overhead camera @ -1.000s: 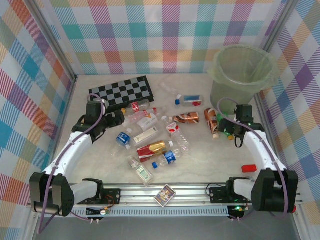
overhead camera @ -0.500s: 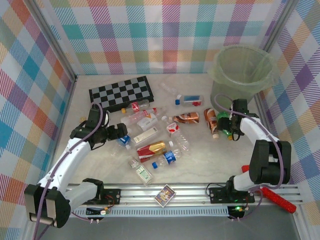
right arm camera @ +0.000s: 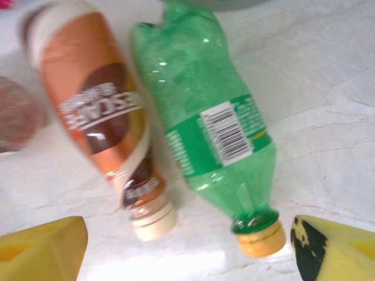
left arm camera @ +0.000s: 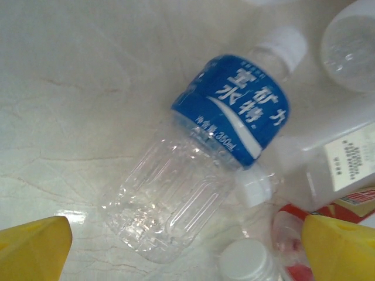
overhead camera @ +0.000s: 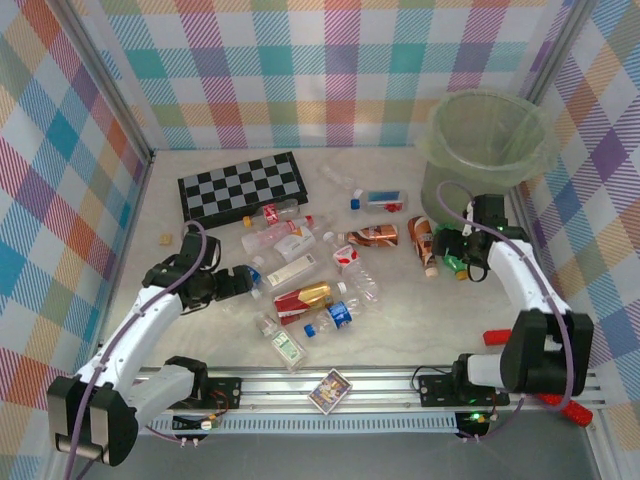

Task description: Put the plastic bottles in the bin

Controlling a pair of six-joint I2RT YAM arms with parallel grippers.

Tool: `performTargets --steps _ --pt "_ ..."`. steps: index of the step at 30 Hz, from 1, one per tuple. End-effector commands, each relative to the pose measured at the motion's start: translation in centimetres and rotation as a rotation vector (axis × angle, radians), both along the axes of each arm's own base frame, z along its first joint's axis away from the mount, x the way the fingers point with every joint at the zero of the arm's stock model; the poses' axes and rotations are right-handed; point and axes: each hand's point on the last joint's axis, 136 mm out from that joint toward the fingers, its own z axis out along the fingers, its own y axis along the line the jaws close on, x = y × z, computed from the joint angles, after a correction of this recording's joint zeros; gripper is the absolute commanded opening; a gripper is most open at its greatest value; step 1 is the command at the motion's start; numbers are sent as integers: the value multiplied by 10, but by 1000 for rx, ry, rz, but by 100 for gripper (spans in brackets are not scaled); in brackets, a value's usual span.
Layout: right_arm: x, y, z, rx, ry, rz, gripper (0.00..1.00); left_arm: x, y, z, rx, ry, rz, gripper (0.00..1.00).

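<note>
Your blue-labelled bottle (left arm camera: 234,111) is lying on the table (left arm camera: 76,76), white cap pointing up-right in the left wrist view. Your left gripper (left arm camera: 187,249) is hovering above it, jaws wide apart, holding nothing. Near the bin (overhead camera: 470,190), a green bottle (right arm camera: 217,129) and a brown coffee bottle (right arm camera: 102,111) are lying side by side, caps pointing toward your right gripper (right arm camera: 188,246), which is spread and empty.

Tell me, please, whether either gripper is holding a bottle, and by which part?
Nothing is held. The left gripper is open over the blue-labelled bottle, and the right gripper is open over the green bottle.
</note>
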Motion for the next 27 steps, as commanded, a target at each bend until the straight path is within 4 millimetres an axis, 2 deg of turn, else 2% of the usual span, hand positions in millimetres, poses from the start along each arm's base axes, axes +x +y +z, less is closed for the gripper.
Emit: performTargets --steps 1,5,12,16,22,24,27 --pt "-17 23 24 146 -9 24 91 -2 2 -12 12 30 37 100" --pt "-25 46 49 278 -65 60 91 -5 -1 -27 -2 54 67 96" --pt "-33 76 77 455 -91 127 91 -6 2 -52 -11 59 125 86" --pt "-36 88 93 498 -120 164 90 -2 -1 -57 -26 40 129 78" --pt "-42 110 105 569 -130 243 90 6 -10 -59 -66 36 122 72" --pt "-43 115 107 578 -127 262 90 8 -9 -55 -66 34 131 72" --pt "-45 121 112 578 -126 287 89 10 -9 -42 -105 11 202 89"
